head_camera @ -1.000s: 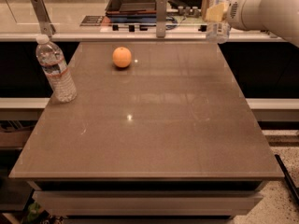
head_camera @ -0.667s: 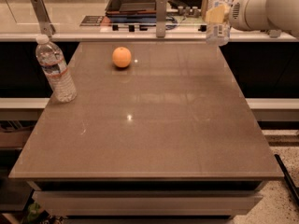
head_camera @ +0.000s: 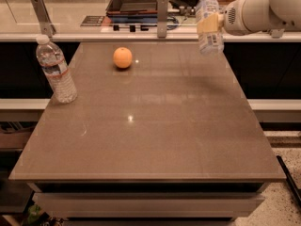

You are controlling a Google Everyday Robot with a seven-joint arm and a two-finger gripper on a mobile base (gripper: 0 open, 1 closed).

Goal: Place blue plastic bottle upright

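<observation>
The blue plastic bottle (head_camera: 209, 21) is a small clear ribbed bottle with a pale label and white cap. It hangs nearly upright in the air above the table's far right corner. My gripper (head_camera: 210, 23) comes in from the right on a white arm and is shut on the blue plastic bottle around its middle. The bottle's base is a little above the brown table (head_camera: 150, 126).
A taller clear bottle with a reddish label band (head_camera: 56, 69) stands upright at the table's left edge. An orange (head_camera: 122, 57) lies at the far middle. Behind the table runs a counter with a dark tray (head_camera: 136, 1) and two metal posts (head_camera: 162, 15).
The gripper with the bottle has shifted slightly left and a little lower. The other bottle and the orange have not moved.
</observation>
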